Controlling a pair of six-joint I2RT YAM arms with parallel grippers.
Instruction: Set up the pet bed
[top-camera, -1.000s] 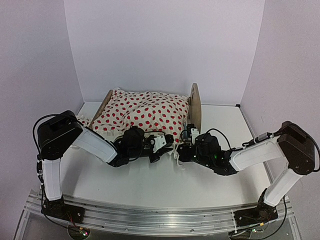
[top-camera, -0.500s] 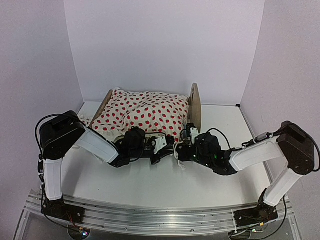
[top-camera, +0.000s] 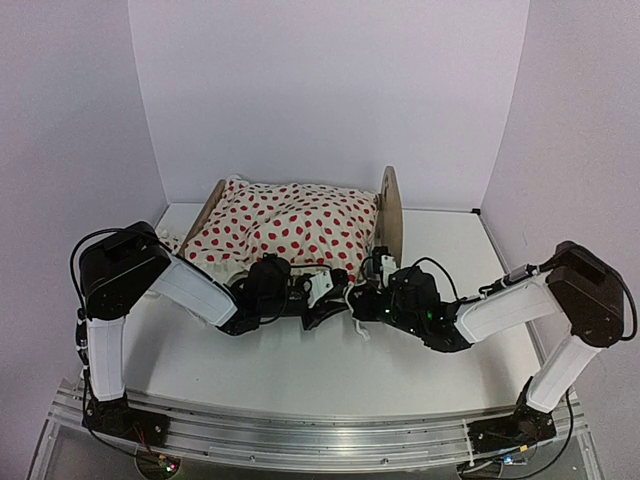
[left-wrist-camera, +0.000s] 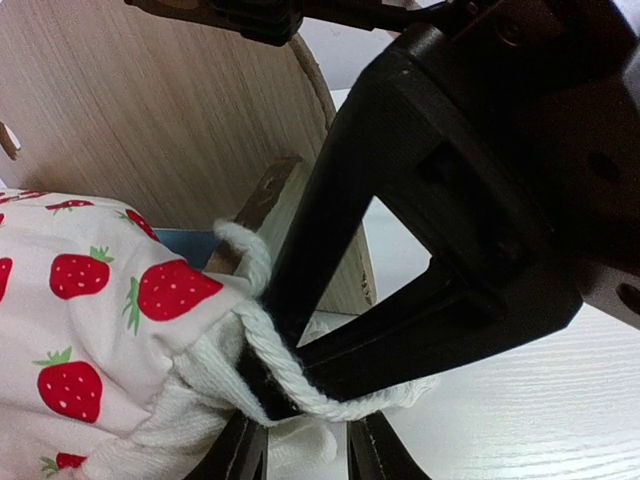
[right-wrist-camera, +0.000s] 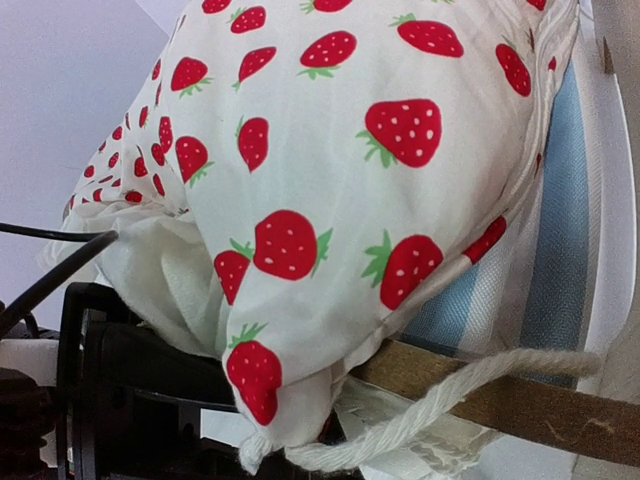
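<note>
The pet bed (top-camera: 389, 215) stands at the back of the table, its rounded headboard (left-wrist-camera: 150, 110) on the right. A strawberry-print blanket (top-camera: 285, 225) covers its blue-and-white striped mattress (right-wrist-camera: 560, 230). Both grippers meet at the blanket's near right corner (right-wrist-camera: 265, 390), by the wooden side rail (right-wrist-camera: 520, 405). My right gripper (left-wrist-camera: 268, 385) is pinched shut on that corner, and a white cord (left-wrist-camera: 275, 355) loops over its tips. My left gripper (left-wrist-camera: 305, 462) stands slightly open just below, with white ruffle lying loose between its fingers (left-wrist-camera: 240, 462). In the top view, the left gripper (top-camera: 330, 298) and right gripper (top-camera: 358, 300) almost touch.
White walls close in the table (top-camera: 300, 370) on the left, back and right. An aluminium rail (top-camera: 300, 430) carrying both arm bases runs along the near edge. More ruffle hangs off the bed's left end (top-camera: 170, 243).
My left gripper's jaws have widened round the ruffle. The right arm has shifted slightly left, keeping its pinch on the blanket corner. The bed has not moved.
</note>
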